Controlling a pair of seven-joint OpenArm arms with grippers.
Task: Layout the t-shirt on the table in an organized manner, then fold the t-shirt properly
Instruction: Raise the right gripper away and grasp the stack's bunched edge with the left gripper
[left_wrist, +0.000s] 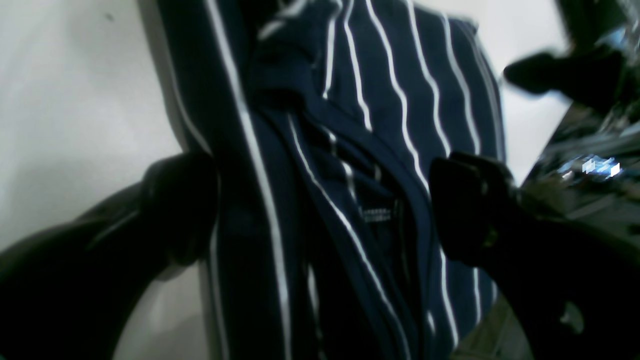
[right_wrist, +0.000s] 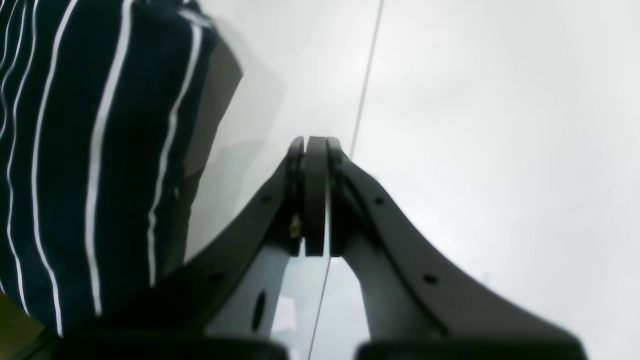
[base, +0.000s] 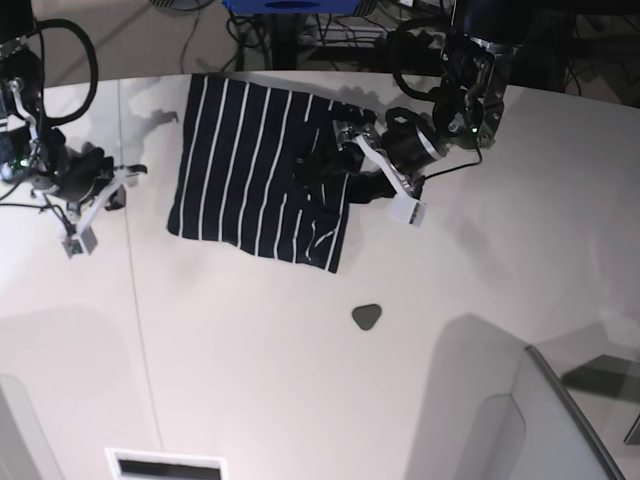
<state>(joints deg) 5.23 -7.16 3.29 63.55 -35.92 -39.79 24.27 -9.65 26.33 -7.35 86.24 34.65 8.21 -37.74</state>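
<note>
In the base view the near half of the tabletop (base: 300, 400) carries only a small dark grey rounded-triangle piece (base: 367, 317), just below centre. Beyond it, in the upper middle of the frame, lies the t-shirt (base: 250, 170), navy-black with thin white stripes. It lies as a rough rectangle, its left and lower edges fairly straight. Its right side, by the neck, is bunched into overlapping layers.

At the right edge of that bunch sits the left pincer (base: 350, 160). The left wrist view shows its dark fingers (left_wrist: 470, 205) spread wide on either side of the rumpled collar (left_wrist: 360, 165), with cloth between them but nothing clamped. The right pincer (base: 100, 200) is at the far left of the base view, well apart from the garment. In its own wrist view the jaws are pressed together on nothing, above a thin dark seam line (right_wrist: 367, 75), with part of the shirt lying along the left side.

The cloth looks light, limp and thin, so it should drape, crease and drag along the surface rather than hold any shape. A single layer can slip free or pull a second layer with it. Good holds are probably the hem corners and shoulder seams, pinched shallow at the very edge. The bunched collar side seems to need smoothing before any fold.
</note>
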